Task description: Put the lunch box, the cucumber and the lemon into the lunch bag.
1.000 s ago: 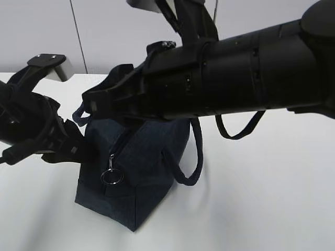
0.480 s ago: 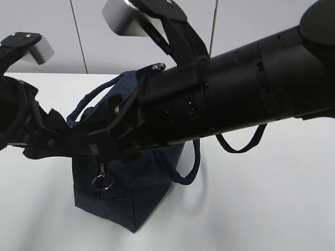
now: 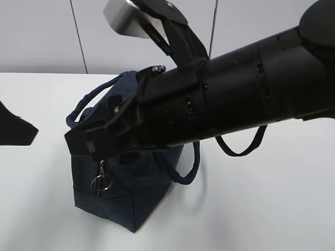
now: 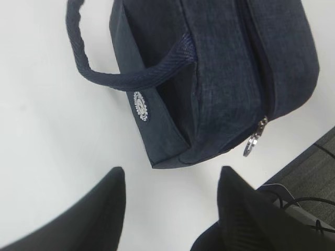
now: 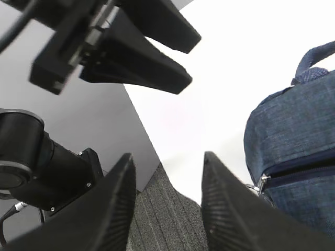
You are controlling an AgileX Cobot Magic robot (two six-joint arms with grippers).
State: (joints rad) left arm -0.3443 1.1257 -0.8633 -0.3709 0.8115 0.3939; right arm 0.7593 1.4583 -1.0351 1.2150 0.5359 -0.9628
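While lunch bag (image 3: 131, 183) stands upright on white table (image 3: 261, 209) with zipper closed, silver ring pull (image 3: 102, 181) hangs at its near end. Right gripper (image 5: 167, 204) hovers just beside that end, jaws apart, holding nothing. Left gripper (image 4: 170, 209) is off bag's other side, also spread and empty.

So it's a plain white table (image 3: 272, 209), and the only thing sitting on it is the navy lunch bag (image 3: 141, 193), upright and zipped shut, over toward 9 o'clock from the middle. One loop handle (image 4: 94, 73) flops down the bag's side.
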